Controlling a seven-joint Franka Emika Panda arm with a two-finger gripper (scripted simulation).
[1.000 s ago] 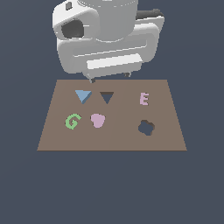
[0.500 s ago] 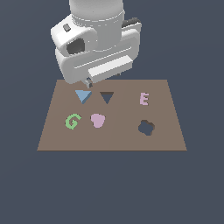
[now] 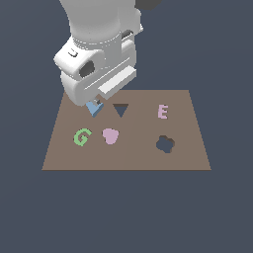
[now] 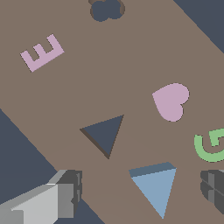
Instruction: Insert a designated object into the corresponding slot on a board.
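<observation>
The light-blue triangle (image 3: 94, 109) lies flat on the brown board (image 3: 188, 148), partly hidden under the hand in the exterior view. The dark triangular slot (image 3: 120, 109) is just to its right in that view. My gripper (image 3: 96, 102) hangs low over the blue triangle. In the wrist view the gripper (image 4: 140, 189) is open, with one finger (image 4: 65, 197) on each side of the blue triangle (image 4: 155, 188) and well apart from it. The slot (image 4: 104, 134) shows empty beside it. Nothing is held.
On the board are a green G (image 3: 82, 137), a pink heart-like blob (image 3: 110, 136), a pink E (image 3: 162, 111) and a dark clover-shaped hole (image 3: 165, 144). The board lies on a dark blue-grey floor. The arm's bulk hides the board's far left corner.
The arm has come down and moved toward the exterior view's left. The hand now stands over the blue triangle and covers part of it. The pieces have not moved.
</observation>
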